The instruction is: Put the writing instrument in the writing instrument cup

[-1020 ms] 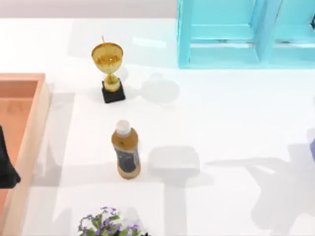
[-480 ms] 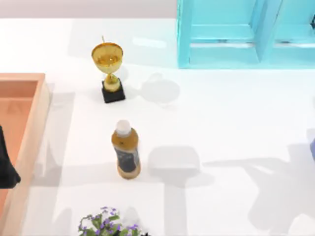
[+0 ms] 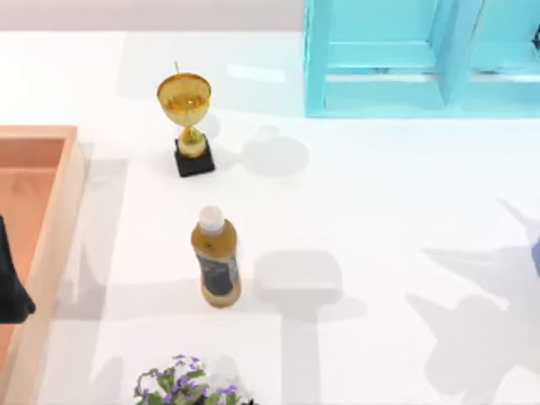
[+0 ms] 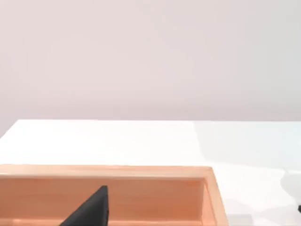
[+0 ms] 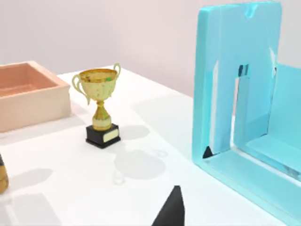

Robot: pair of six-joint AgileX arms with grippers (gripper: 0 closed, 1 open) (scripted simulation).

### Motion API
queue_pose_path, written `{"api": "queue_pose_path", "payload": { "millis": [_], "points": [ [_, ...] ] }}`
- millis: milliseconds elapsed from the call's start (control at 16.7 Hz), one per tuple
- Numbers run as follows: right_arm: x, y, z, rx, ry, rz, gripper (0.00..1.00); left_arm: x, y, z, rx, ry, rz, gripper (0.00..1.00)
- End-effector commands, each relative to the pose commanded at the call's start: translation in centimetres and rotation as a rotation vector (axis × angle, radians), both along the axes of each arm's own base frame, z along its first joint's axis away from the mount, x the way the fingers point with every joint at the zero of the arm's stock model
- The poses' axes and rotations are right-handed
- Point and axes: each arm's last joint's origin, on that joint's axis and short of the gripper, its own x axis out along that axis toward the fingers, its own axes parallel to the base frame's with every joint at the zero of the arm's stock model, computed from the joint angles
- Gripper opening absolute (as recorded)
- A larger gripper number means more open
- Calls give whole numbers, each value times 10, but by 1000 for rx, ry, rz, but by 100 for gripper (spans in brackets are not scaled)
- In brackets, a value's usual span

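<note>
Neither marker nor pen cup is seen on the worktop [image 3: 380, 186]; both must be located before any reach. Tool state cannot be told. The trophy [image 3: 187, 118] and bottle [image 3: 218, 257] should be avoided.

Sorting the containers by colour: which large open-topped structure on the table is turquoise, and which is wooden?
The turquoise rack stands at the table's far edge, right of the gold trophy; the wooden box sits at the left edge.
</note>
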Motion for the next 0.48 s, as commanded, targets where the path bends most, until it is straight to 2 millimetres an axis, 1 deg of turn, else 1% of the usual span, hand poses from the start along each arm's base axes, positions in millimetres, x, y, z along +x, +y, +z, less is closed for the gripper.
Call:
{"api": "queue_pose_path", "payload": {
  "millis": [120, 180, 480],
  "points": [
    [0, 0, 0, 0, 0, 0, 98, 0, 0, 0, 0, 0, 0, 100],
    [0, 0, 0, 0, 0, 0, 100, 0, 0, 0, 0, 0, 0, 100],
    [0, 0, 0, 0, 0, 0, 100, 0, 0, 0, 0, 0, 0, 100]
  ]
}}
